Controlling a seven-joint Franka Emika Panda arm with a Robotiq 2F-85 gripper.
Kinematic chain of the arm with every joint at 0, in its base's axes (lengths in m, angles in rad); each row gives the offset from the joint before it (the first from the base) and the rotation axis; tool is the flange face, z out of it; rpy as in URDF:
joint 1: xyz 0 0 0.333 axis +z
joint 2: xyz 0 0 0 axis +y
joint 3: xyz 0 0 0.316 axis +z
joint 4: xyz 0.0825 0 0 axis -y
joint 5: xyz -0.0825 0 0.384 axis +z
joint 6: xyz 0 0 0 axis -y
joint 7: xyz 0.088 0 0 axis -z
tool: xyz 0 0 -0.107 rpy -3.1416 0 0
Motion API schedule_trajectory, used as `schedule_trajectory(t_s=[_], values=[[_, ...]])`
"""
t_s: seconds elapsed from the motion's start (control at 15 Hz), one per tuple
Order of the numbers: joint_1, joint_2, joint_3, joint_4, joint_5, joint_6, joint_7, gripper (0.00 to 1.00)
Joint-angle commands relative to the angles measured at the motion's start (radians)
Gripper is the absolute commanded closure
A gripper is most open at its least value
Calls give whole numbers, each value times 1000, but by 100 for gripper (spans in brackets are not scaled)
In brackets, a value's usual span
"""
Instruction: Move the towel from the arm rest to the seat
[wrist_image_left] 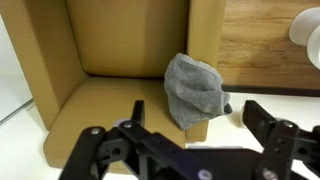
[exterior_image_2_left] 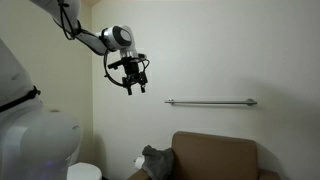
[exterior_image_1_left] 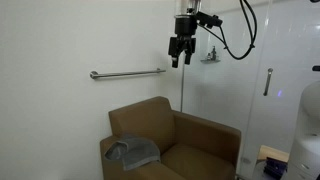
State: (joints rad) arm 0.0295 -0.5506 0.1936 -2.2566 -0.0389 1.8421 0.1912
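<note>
Open air separates the end effector (exterior_image_1_left: pixel 181 60) from the armchair (exterior_image_1_left: pixel 205 140) seat; wall rail (exterior_image_1_left: pixel 127 73) behind, towel (exterior_image_1_left: pixel 133 152) covering one armrest.

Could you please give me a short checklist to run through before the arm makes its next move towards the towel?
1. The towel is on the arm rest: ok, it is draped over it.
2. The gripper has its jaws open and empty: ok.
3. The seat is free to take the towel: ok, nothing lies on it in the wrist view.
4. The gripper is well above the chair, touching nothing: ok.
5. The grab bar is off the descent path: ok.
</note>
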Motion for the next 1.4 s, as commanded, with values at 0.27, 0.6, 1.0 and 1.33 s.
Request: schedule_trajectory(t_s=[0.27,0.6,1.0,1.33], values=[[17,3,-12,2,-8,-2,7,0],[17,3,-12,2,-8,-2,7,0],[17,3,-12,2,-8,-2,7,0],[13,-11,12,-9,-23,5,51,0]])
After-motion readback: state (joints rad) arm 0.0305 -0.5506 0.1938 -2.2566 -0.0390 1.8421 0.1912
